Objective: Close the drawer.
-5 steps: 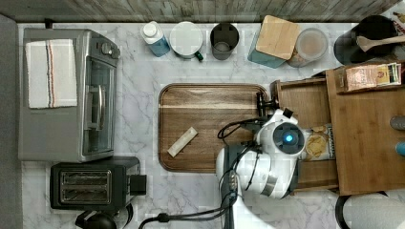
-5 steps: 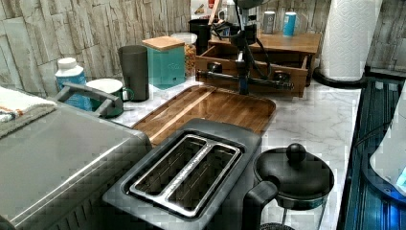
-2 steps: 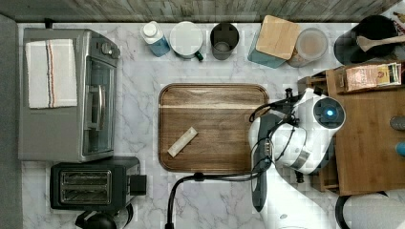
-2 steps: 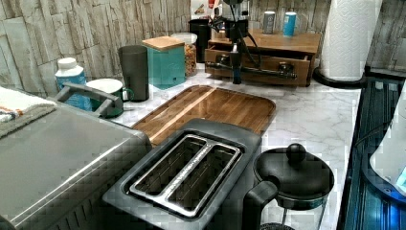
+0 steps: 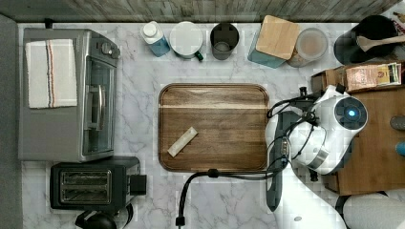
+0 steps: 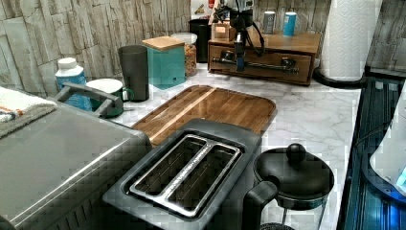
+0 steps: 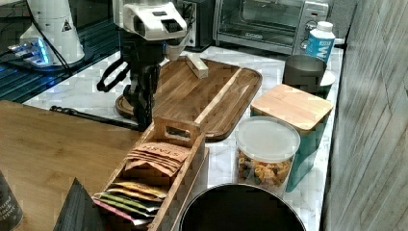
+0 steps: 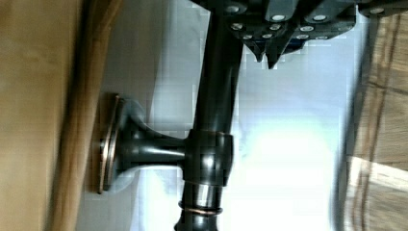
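— Top view first: where is the drawer?
— The arm's white wrist [image 5: 336,129] covers that spot, over the front edge of the cabinet top [image 5: 377,143]. The wooden tray [image 5: 215,129] lies on the desk [image 5: 143,95] just beyond the wrist, on the side away from the cabinet.

— And the left view?
— The drawer [image 6: 270,56] sits in, its front level with the cabinet's face. The fingers [image 6: 239,57] hang down straight in front of it, crossing the black handle [image 6: 263,65]. The drawer front is right behind them.

— The right view?
— The fingers [image 7: 143,113] point down at the cabinet's edge, with the handle running off from them along that edge. A wooden box of tea packets [image 7: 159,163] stands on the cabinet top just beside them.

— The wrist view settles the grip?
— The fingers [image 8: 262,48] are together, tips nearly meeting, with nothing between them. The handle [image 8: 216,120] lies just beside them, between them and the drawer front [image 8: 29,120]. I cannot tell if they touch it. Marble desk lies on their other side.
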Controlling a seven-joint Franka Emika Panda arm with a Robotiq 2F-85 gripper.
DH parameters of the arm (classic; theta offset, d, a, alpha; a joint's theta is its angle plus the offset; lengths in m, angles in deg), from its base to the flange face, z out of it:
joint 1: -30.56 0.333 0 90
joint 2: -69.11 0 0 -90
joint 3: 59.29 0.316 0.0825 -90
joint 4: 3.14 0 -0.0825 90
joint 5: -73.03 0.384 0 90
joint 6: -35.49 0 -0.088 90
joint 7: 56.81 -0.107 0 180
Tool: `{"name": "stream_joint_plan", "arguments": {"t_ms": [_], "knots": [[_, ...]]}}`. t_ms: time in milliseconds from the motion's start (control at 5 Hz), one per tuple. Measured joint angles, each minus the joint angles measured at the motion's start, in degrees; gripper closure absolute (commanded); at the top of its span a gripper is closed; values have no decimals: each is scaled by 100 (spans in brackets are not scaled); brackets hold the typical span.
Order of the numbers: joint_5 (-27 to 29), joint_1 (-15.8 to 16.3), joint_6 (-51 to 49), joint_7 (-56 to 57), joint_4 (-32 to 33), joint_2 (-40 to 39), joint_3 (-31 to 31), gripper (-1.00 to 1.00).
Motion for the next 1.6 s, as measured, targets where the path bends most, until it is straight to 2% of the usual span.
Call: {"name": "stream_joint_plan", "arguments": {"t_ms": [600,1600], "knots": [[-486,363,-131,-168,-190,-162,-283,100],[-481,422,-129,-285,-201,-182,-346,100]]}}
